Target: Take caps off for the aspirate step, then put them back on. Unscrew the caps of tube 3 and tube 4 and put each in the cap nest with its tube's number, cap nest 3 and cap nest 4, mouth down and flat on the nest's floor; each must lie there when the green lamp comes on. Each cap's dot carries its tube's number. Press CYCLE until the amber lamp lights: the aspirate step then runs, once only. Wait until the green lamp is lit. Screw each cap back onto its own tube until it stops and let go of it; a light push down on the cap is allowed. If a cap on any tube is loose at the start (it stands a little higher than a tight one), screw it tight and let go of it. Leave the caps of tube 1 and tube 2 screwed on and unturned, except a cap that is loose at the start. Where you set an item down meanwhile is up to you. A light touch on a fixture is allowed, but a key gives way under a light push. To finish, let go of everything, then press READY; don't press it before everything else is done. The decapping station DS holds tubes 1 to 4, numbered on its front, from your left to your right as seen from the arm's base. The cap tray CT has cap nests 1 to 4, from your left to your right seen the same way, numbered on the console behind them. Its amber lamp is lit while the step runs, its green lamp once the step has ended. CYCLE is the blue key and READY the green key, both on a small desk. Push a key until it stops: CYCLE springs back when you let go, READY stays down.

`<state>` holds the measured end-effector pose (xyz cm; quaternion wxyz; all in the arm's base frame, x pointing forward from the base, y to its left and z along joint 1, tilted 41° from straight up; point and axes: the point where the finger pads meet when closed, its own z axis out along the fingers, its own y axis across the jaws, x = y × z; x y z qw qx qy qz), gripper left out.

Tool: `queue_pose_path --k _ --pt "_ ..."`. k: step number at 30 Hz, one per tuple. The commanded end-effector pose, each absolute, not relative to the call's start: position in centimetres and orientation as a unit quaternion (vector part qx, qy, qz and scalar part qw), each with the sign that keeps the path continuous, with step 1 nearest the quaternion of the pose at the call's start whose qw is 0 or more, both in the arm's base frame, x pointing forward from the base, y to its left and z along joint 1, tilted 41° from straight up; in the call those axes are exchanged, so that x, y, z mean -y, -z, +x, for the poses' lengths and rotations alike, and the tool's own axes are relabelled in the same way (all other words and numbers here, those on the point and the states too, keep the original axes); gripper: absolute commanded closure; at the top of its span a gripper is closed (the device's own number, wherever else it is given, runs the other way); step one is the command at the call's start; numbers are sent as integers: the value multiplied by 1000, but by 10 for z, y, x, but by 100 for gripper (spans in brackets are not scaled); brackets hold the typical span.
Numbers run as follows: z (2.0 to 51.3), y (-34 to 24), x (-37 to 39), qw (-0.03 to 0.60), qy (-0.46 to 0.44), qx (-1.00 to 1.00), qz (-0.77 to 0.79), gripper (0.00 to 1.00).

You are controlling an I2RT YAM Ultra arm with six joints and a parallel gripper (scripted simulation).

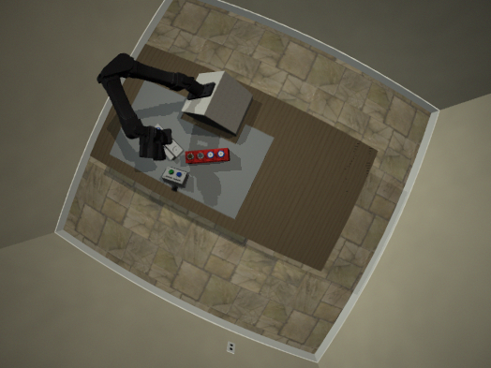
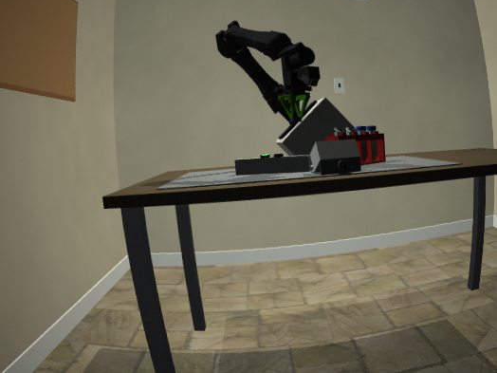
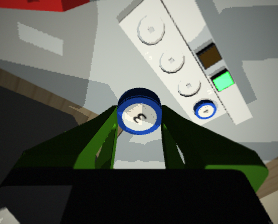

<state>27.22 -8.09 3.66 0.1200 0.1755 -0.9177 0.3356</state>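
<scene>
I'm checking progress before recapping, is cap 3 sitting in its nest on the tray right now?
No. In the wrist view cap 3 is clamped in the gripper above the table, while its nest on the tray is bare.

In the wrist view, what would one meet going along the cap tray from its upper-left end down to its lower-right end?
Three empty cap nests in turn → → → then the blue cap seated in the last nest.

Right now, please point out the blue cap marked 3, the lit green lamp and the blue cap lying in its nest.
Blue round cap marked 3 (image 3: 138,116): wrist view, its numbered face.
Lit green square lamp (image 3: 223,80): wrist view, its centre.
Blue cap in the nest (image 3: 205,110): wrist view, its top.
</scene>
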Motion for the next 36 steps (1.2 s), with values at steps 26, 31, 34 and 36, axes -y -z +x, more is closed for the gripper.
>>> queue_pose_path --k 26,31,34,36 --pt "301 74 -48 236 -261 774 526 100" --pt "301 74 -48 236 -261 774 526 100" --pt "300 76 -46 236 -261 774 526 100" --pt "300 81 -42 236 -261 774 526 100"
